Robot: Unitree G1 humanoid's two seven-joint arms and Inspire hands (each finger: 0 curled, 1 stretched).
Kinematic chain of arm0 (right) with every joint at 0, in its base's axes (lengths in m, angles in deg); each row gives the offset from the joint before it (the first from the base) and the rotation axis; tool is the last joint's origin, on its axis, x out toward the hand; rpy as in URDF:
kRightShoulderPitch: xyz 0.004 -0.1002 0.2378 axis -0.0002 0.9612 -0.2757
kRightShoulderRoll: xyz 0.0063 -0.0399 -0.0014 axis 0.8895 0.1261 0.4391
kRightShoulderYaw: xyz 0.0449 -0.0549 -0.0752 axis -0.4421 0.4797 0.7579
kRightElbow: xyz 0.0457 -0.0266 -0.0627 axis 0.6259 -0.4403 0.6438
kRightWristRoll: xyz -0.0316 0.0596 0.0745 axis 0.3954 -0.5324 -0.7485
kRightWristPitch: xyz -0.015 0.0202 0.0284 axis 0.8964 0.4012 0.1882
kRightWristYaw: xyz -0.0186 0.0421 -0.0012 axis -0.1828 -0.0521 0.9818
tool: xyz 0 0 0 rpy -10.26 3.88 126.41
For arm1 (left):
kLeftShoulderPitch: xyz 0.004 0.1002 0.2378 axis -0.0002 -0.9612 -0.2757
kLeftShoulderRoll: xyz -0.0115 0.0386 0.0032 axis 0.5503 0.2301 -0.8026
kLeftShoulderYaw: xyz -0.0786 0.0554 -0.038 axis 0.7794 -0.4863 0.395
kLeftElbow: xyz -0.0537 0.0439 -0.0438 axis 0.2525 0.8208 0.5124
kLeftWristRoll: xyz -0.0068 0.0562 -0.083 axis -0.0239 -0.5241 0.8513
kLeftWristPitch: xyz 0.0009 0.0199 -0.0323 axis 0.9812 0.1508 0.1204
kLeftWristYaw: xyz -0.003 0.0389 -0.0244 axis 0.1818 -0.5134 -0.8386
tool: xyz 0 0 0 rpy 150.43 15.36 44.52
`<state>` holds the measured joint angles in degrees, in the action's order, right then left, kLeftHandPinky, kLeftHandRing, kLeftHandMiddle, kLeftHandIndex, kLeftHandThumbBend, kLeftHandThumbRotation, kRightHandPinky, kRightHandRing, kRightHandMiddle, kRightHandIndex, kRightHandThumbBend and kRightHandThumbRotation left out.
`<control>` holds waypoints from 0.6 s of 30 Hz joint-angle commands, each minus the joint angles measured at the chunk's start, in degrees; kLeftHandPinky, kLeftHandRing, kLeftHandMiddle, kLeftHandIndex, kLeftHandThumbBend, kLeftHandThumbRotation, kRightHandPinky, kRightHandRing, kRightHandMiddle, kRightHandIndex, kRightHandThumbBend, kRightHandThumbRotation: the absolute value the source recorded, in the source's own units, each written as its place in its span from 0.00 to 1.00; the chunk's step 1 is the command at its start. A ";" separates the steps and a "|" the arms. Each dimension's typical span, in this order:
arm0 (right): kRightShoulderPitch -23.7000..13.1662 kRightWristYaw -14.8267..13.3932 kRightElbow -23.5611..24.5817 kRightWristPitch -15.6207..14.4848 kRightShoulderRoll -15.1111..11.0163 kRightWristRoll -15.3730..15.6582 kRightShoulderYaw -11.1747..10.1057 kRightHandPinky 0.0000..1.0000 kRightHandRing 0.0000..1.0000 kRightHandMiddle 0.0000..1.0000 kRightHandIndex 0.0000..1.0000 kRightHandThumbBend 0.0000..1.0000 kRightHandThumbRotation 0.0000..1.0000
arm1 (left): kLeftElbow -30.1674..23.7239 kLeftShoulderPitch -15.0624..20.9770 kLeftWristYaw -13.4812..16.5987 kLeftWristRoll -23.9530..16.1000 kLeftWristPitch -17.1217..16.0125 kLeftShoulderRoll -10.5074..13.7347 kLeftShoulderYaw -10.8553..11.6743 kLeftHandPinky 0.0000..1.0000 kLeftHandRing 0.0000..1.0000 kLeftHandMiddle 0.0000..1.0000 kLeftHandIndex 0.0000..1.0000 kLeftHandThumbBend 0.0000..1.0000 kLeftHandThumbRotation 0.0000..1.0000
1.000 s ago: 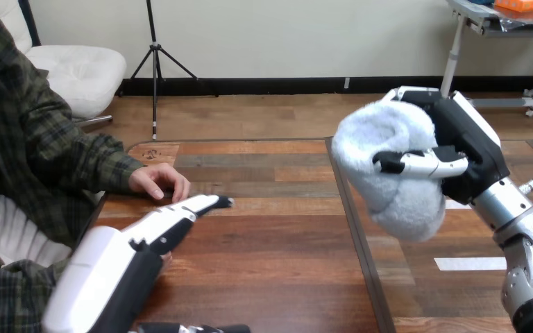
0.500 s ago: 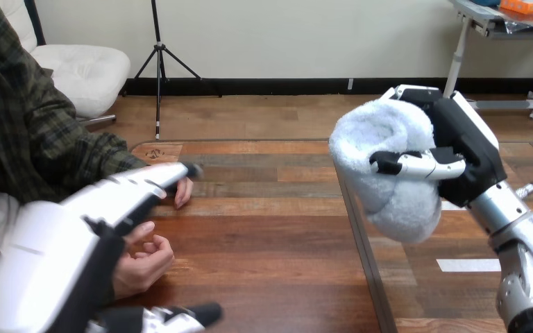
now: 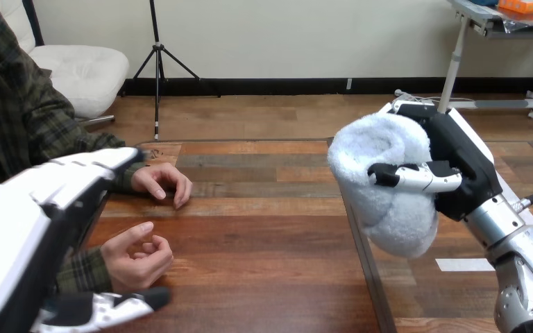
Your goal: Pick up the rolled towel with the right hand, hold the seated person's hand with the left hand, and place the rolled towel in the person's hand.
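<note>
The rolled towel, white and fluffy, hangs above the table's right half with my right hand shut on it; the thumb crosses its front. My left hand looms at the left, fingers straight, its thumb low near the front edge. The person's hand nearer the front rests on the table palm up with fingers loosely curled, just right of my left hand, between its thumb and fingers; nothing curls round it. The person's farther hand lies palm down on the table.
The wooden table has a dark seam running front to back right of centre. A strip of white tape lies on the right part, under my right arm.
My left hand has swung left and closer to the camera, uncovering the person's nearer hand. The right hand has sunk slightly with the towel.
</note>
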<state>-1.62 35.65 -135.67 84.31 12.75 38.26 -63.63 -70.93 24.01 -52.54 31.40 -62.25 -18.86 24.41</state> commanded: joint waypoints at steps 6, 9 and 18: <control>-2.87 -0.34 3.95 0.24 0.80 -0.87 -0.70 0.13 0.19 0.27 0.32 0.75 0.00 | -0.65 0.91 -2.15 -2.52 4.13 2.98 3.04 0.69 0.79 0.82 0.85 1.00 0.39; -2.77 -0.35 4.23 0.02 0.79 -0.82 -0.60 0.13 0.19 0.28 0.31 0.75 0.00 | -0.43 0.90 -2.95 -3.46 5.54 3.60 3.31 0.69 0.80 0.83 0.86 1.00 0.41; -2.17 0.03 5.78 -1.16 0.93 -1.32 -0.64 0.14 0.20 0.28 0.31 0.76 0.00 | 2.12 1.91 -5.40 -5.19 9.34 5.91 2.87 0.71 0.81 0.83 0.86 1.00 0.39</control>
<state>-1.24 35.69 -134.07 82.95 12.83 38.24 -63.58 -70.17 23.56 -56.79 27.20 -54.82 -15.73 27.39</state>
